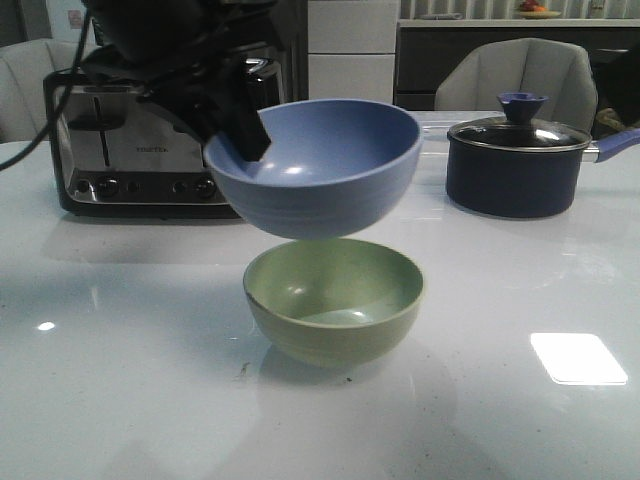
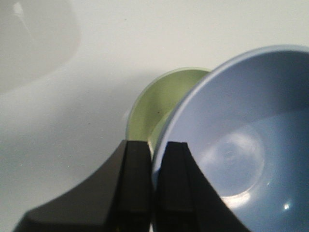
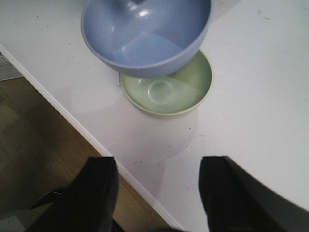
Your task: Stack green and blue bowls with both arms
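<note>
The pale green bowl (image 1: 334,300) stands upright on the white table at the centre. My left gripper (image 1: 247,140) is shut on the left rim of the blue bowl (image 1: 320,165) and holds it in the air, tilted, just above the green bowl and apart from it. In the left wrist view my left gripper (image 2: 153,154) pinches the blue bowl's (image 2: 241,145) rim, with the green bowl (image 2: 164,104) below. My right gripper (image 3: 157,166) is open and empty over the table's near edge; its view shows the blue bowl (image 3: 145,36) over the green bowl (image 3: 166,89). The right gripper is out of the front view.
A black and steel toaster (image 1: 130,150) stands at the back left, behind my left arm. A dark navy lidded pot (image 1: 520,160) stands at the back right. The table's near edge (image 3: 72,123) borders a wooden floor. Chairs stand behind the table.
</note>
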### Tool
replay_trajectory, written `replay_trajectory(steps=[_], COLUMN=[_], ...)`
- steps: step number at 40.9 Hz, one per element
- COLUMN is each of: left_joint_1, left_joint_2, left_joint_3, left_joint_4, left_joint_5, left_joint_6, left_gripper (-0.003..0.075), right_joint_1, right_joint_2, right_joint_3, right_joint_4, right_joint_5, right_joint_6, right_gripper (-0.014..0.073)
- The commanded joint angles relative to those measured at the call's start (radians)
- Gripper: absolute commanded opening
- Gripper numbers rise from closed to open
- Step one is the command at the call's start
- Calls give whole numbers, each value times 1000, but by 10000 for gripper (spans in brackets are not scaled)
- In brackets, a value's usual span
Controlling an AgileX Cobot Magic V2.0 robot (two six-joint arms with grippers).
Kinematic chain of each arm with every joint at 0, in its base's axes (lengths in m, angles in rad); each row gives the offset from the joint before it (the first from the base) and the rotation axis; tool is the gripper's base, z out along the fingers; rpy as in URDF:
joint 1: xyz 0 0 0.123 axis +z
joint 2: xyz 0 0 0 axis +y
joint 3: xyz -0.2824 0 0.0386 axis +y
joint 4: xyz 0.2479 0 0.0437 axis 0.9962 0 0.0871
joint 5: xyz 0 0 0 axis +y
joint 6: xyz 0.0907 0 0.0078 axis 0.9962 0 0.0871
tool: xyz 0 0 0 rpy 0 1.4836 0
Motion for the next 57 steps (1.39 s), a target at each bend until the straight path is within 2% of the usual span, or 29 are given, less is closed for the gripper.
replay_trajectory(steps=[1, 13, 16, 23, 27, 36, 49, 57], left_joint_1=[-19, 0, 0, 0, 0, -15, -179, -199], left_joint_2=[-10, 129, 146, 140, 106, -71, -485, -716], left_joint_3=[-37, -40, -40, -48, -50, -20, 261, 417], left_joint_4=[-19, -26, -32, -71, -69, -2, 175, 211], left_joint_5=[-83, -119, -121, -95, -92, -41, -69, -69], left_joint_6=[0, 0, 0, 0, 0, 2, 2, 2], left_gripper=[93, 106, 158, 360, 384, 384, 384, 384], right_joint_1=[1, 1, 1, 1, 1, 1, 1, 1], right_joint_2=[-9, -9, -9, -9, -9, -9, -9, -9], right_joint_3=[-28, -28, -28, -28, -28, -28, -28, -28], right_joint_4=[8, 8, 8, 8, 8, 8, 8, 8], right_joint_5=[-64, -64, -64, -64, -64, -64, -64, -64], right_joint_6=[-11, -11, -11, -11, -11, -11, -11, -11], right_gripper=[485, 485, 485, 485, 485, 485, 485, 485])
